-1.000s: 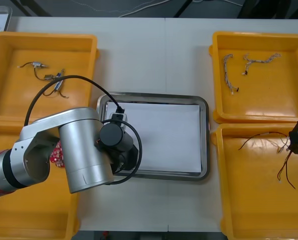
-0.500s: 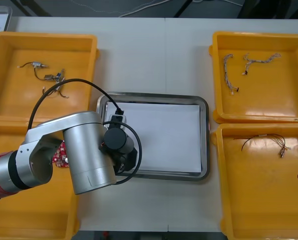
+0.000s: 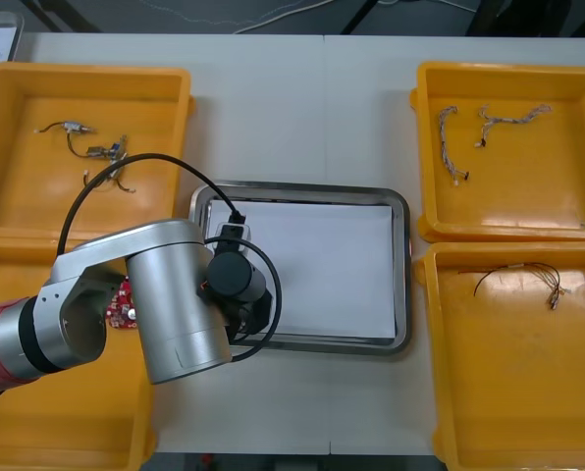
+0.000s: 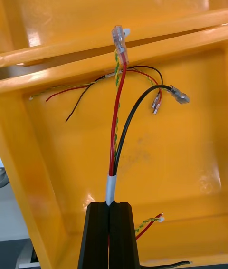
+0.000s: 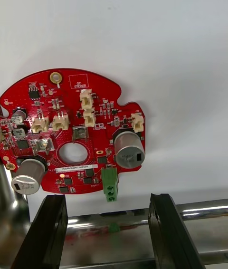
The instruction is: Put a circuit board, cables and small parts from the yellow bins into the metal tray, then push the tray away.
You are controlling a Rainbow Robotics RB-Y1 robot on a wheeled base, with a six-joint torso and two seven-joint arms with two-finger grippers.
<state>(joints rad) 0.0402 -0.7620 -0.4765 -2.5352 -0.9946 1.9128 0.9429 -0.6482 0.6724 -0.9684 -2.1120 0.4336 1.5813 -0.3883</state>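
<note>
L pincer (image 5: 107, 197) is seen released over the metal tray (image 5: 190, 209), circuit board (image 5: 71, 131) laid flat just beyond it. R pincer (image 4: 110, 205) is clenched on a red/black cable (image 4: 116, 121), above a yellow bin (image 4: 180, 164).

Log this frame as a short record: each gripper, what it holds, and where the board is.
left gripper: open, at the left end of the metal tray
circuit board: lying flat on the tray's white inside, just beyond the left gripper, not held
right gripper: shut on a red and black cable, above a yellow bin
bin below right gripper: more cables lying in it
</note>
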